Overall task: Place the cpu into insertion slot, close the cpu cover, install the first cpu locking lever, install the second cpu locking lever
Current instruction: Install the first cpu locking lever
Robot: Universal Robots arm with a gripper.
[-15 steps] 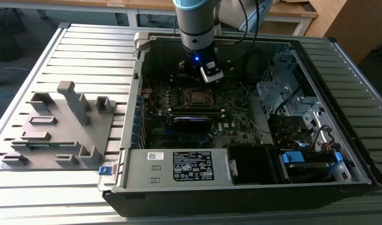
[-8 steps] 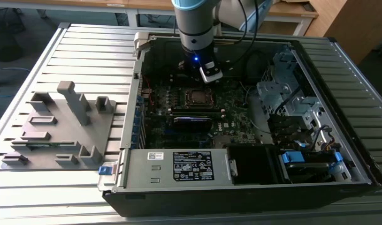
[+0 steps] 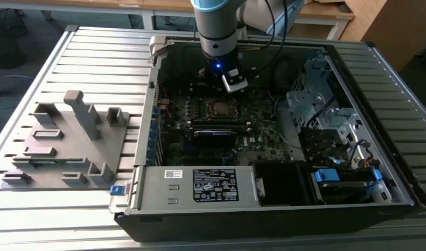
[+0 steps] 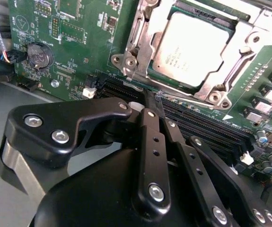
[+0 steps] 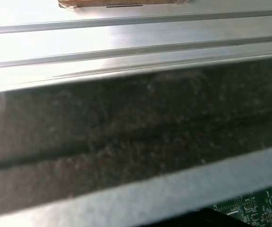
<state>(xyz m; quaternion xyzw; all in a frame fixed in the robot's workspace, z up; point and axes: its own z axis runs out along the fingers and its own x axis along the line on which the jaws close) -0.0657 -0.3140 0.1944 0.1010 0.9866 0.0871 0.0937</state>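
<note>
**Gripper hangs over the board beside a seated cpu**

Slatted metal table (image 3: 31, 219) carries an open computer case (image 3: 269, 225) lying on its side, with a grey moulded fixture (image 3: 66, 141) at the exterior view's left. From the far edge the arm (image 3: 216, 31) drops almost straight down into the case, its wrist above the motherboard (image 3: 269, 136) and just behind the insertion slot (image 3: 208, 107).

In the second wrist view the gripper (image 4: 147, 99) points at the long black memory slots (image 4: 197, 123). Its fingers are drawn together with nothing between them, and they hang just beside the socket without touching it. The cpu (image 4: 192, 47) lies flat in the socket, and the cpu cover (image 4: 143, 52) is folded down around it, so the silver top shows through the window.

I cannot tell whether the locking levers are latched. The picture's edge cuts off the far side of the cover. A blurred dark band, seemingly the case wall, crosses the first wrist view, with table slats on one side and a corner of green board (image 5: 249, 208) on the other.
</note>
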